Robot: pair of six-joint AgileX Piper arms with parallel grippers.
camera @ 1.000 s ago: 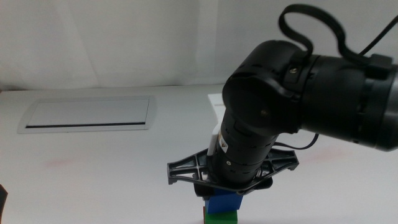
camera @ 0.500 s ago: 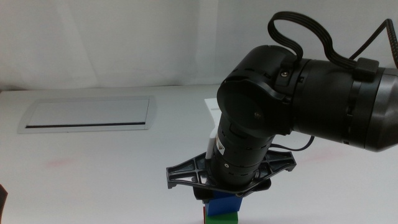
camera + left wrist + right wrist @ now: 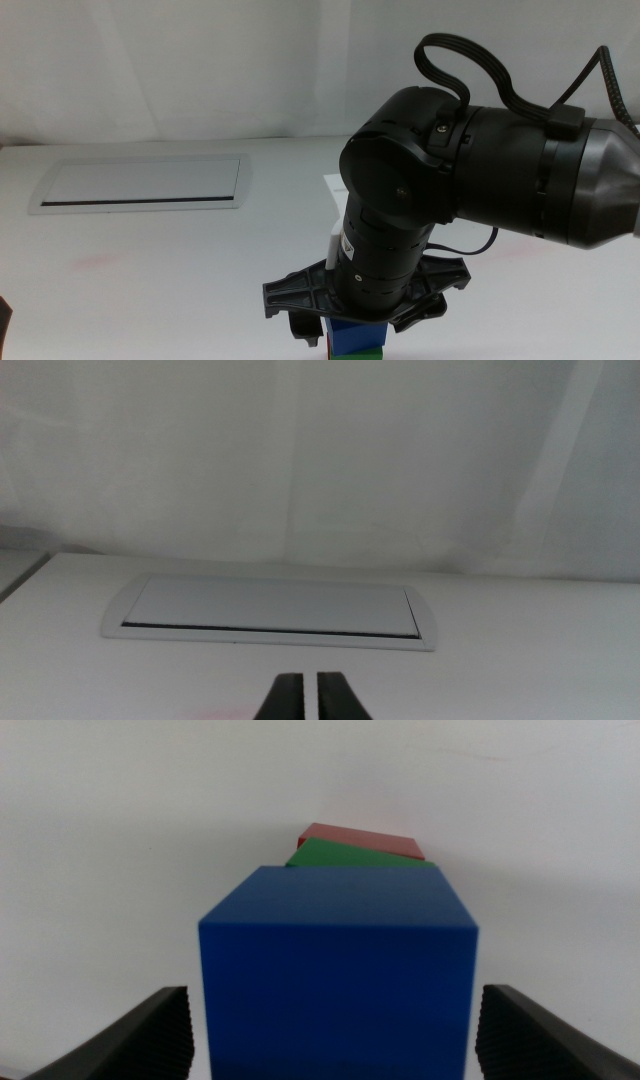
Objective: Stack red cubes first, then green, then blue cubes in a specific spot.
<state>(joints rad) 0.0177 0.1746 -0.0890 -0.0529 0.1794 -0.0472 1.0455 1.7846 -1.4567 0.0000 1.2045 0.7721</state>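
The blue cube (image 3: 338, 982) sits on top of the green cube (image 3: 362, 854), which sits on the red cube (image 3: 365, 838), skewed a little. In the middle view the stack is at the bottom edge, with the blue cube (image 3: 352, 335) over the green cube (image 3: 360, 354). My right gripper (image 3: 360, 320) hangs straight over the stack. Its jaws are open and stand apart from the blue cube on both sides in the right wrist view (image 3: 338, 1030). My left gripper (image 3: 309, 698) is shut and empty, waiting at the bottom left corner of the middle view.
A grey-framed rectangular panel (image 3: 140, 184) lies flush in the white table at the back left and also shows in the left wrist view (image 3: 272, 612). A faint pink smudge (image 3: 98, 262) marks the table at left. The right arm's bulk (image 3: 470, 170) covers the right half.
My right arm has sunk lower and nearer the front edge over the stack. A dark jaw now shows to the left of the blue cube. The blue cube has come down a little onto the green cube.
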